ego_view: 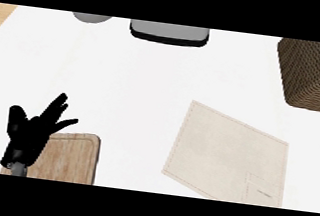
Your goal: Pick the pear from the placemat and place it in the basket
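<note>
No pear on the beige cloth placemat (224,150); perhaps hidden in the brown woven basket (311,78). Black left hand (29,137) open, holding nothing, at the light wooden board (71,159). Risks groping at bare cloth, with the fruit unseen.

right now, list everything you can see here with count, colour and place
counter: one, white, fills most of the view
placemat: one, beige, lower right of centre, nothing on it
basket: one, woven brown, upper right, cut off by the edge
cutting board: one, light wood, lower left
round object: one, grey, top edge left of centre, mostly cut off
boxy object: one, grey with a black base, top edge centre, cut off
pear: none visible in this view
left hand: one, black, open with fingers up, lower left, overlapping the cutting board's left side
right hand: not in view
</note>
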{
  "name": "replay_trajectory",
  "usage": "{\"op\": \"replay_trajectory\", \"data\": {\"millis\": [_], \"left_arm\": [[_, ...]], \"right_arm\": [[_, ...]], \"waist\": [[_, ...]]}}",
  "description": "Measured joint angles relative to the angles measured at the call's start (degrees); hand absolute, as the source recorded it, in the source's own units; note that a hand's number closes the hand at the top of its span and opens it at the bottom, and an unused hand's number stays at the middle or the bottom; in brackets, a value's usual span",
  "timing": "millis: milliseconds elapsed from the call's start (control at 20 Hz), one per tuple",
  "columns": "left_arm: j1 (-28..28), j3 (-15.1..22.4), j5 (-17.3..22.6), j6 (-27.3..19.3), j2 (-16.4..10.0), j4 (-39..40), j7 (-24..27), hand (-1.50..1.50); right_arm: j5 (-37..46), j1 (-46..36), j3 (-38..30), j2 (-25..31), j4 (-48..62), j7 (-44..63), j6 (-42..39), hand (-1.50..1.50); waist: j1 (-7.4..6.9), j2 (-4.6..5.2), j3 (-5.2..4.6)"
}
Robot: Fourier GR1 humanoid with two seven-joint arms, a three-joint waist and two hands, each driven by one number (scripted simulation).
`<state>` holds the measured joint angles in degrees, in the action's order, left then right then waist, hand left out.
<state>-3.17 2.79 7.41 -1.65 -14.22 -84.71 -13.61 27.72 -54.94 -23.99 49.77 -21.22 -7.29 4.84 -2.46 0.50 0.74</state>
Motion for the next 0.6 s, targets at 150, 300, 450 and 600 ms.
{"op": "replay_trajectory", "data": {"millis": [150,300,450,600], "left_arm": [[0.40,-0.45,-0.25,-0.42,0.12,0.74,-0.05,0.00],[-0.21,-0.21,-0.36,-0.35,0.37,0.08,0.32,0.00],[-0.89,-0.11,-0.16,0.03,0.45,-0.37,0.56,0.00],[-1.72,0.01,-0.52,-0.35,0.72,-1.08,1.03,0.00]], "right_arm": [[-1.46,-0.72,-1.97,1.30,1.62,-1.37,0.28,-1.50],[-3.10,-1.29,-4.19,3.25,3.54,-1.31,0.15,-1.50],[-4.68,-0.94,-6.29,5.28,4.95,-1.43,0.33,-1.50],[-5.85,0.35,-7.98,8.17,6.34,-1.86,-0.27,-1.50]], "waist": [[0.18,-0.09,0.06],[0.07,-0.09,0.03],[0.25,-0.14,0.02],[0.48,-0.21,0.02]]}}
